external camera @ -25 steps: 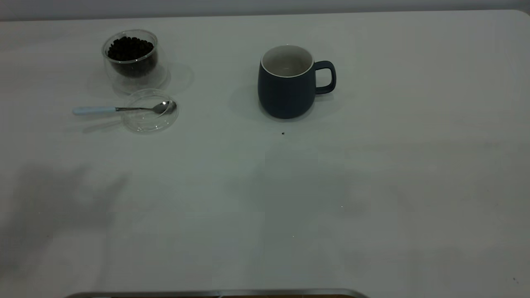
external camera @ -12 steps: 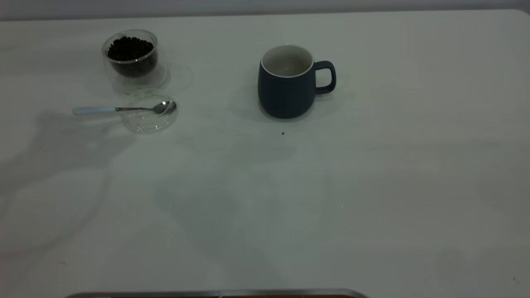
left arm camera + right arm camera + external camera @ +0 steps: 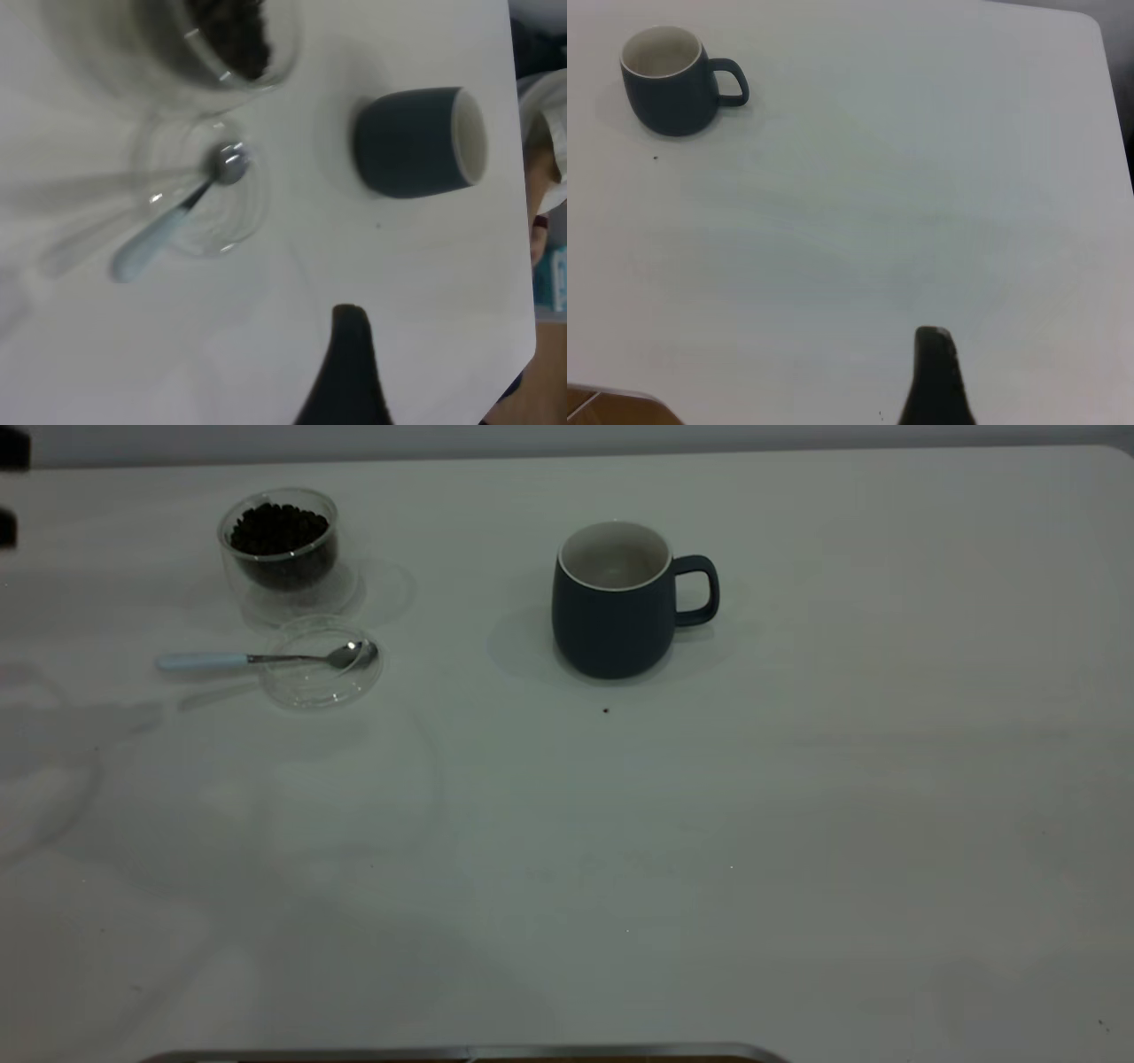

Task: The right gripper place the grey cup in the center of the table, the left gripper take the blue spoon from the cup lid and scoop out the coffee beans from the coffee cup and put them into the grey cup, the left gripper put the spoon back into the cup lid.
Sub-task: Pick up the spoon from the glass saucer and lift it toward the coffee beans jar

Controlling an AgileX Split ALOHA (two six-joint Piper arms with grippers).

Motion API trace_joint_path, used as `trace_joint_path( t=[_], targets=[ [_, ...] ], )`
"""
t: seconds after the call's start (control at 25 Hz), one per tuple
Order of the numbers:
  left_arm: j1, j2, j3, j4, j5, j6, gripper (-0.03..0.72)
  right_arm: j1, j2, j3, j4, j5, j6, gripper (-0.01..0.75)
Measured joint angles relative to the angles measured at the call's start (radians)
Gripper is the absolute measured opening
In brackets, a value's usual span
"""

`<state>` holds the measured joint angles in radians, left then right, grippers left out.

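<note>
The grey cup [image 3: 613, 600] is standing upright near the middle of the table [image 3: 797, 824], handle toward the right arm's side, so the placing step looks finished and the spoon pickup is the step in hand. The blue spoon [image 3: 266, 659] is lying untouched with its bowl resting in the cup lid [image 3: 321, 664] and its pale handle sticking out over the rim onto the table; just behind the lid the coffee cup [image 3: 282, 553] is sitting full of coffee beans [image 3: 279, 529]. In the left wrist view one black finger of the left gripper [image 3: 347, 372] is hovering above the table, well apart from the spoon handle, and nothing is between the fingers that show; its jaws are apart, though only one finger is in view. The right gripper [image 3: 935, 376] is hanging over bare table far from the cup, holding nothing visible; whether its jaws are apart or together I cannot tell. The next move probably calls for the left gripper to descend on the pale handle where it clears the lid, pinching it without dragging the light lid. Compared with the earlier exterior frames, the cups, lid and spoon are sitting exactly where they were; only the broad shadows over the left side are shifting, and a dark arm part is now showing at the upper-left edge.
</note>
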<state>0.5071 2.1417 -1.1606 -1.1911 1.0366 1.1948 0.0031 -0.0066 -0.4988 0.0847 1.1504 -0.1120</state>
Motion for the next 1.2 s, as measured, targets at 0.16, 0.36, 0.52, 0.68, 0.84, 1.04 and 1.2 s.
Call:
trace_joint_path(
  t=[0.16, 0.36, 0.52, 0.68, 0.84, 1.04, 1.2],
  targets=[
    [0.018, 0.121, -0.05, 0.015, 0.028, 0.023, 0.713, 0.0, 0.0, 0.0, 0.0, 0.0, 0.0, 0.592],
    [0.018, 0.235, -0.134, 0.036, 0.038, 0.022, 0.713, 0.0, 0.0, 0.0, 0.0, 0.0, 0.0, 0.592],
    [0.018, 0.304, -0.184, 0.063, 0.047, -0.002, 0.713, 0.0, 0.0, 0.0, 0.0, 0.0, 0.0, 0.592],
    [0.018, 0.366, -0.225, 0.066, 0.057, -0.013, 0.713, 0.0, 0.0, 0.0, 0.0, 0.0, 0.0, 0.592],
    [0.018, 0.419, -0.257, 0.066, 0.063, -0.016, 0.713, 0.0, 0.0, 0.0, 0.0, 0.0, 0.0, 0.592],
    [0.001, 0.465, -0.293, 0.064, 0.074, -0.016, 0.713, 0.0, 0.0, 0.0, 0.0, 0.0, 0.0, 0.592],
    [-0.033, 0.495, -0.326, 0.036, 0.074, -0.016, 0.71, 0.0, -0.001, 0.0, 0.0, 0.001, 0.0, 0.592]
  ],
)
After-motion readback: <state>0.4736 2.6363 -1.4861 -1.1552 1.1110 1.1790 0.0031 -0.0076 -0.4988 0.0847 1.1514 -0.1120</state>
